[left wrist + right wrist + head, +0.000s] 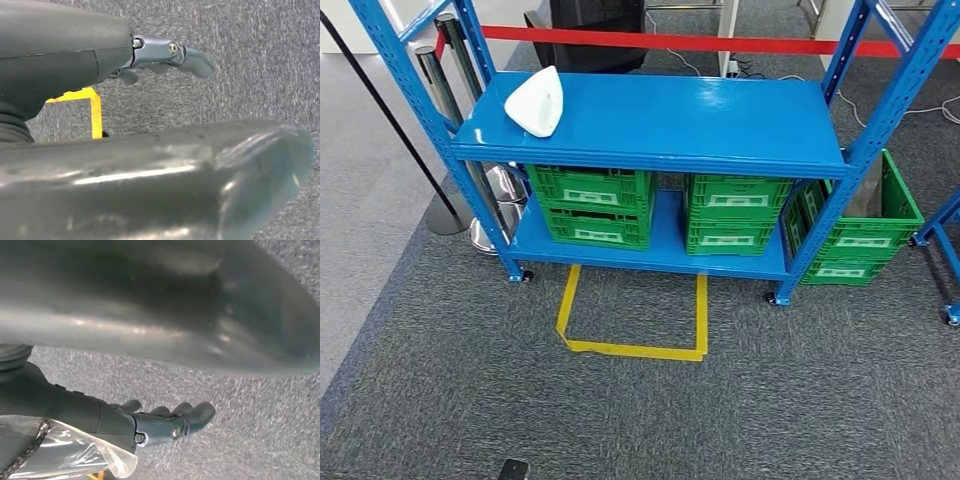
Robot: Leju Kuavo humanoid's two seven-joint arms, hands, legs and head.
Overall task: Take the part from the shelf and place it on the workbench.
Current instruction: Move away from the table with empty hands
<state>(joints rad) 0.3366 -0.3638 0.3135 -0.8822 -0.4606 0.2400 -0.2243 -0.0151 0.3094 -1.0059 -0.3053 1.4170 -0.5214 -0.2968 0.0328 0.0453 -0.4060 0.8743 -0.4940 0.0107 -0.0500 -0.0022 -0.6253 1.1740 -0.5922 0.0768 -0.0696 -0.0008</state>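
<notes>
— Item one, the part?

— White, moulded, lying on the upper board of the blue shelf, toward its left end, near the front edge. Untouched.

— Below it?

— Green crates on the lower board, another standing off past the shelf's right post. Yellow tape marks a square on the grey carpet in front.

— The hands?

— Left hand hangs over the carpet, fingers stretched out and apart, holding nothing. Right hand likewise: fingers extended, nothing in them, though a clear plastic wrap at the wrist blurs that corner, so I say so with some caution.

— Step in hand?

— The approach, I judge; no reach is begun. The desk is nowhere I can see.

— Next move calls for?

— Stepping up to the tape square, then raising an arm, probably the left, to the part's side of the board.
</notes>
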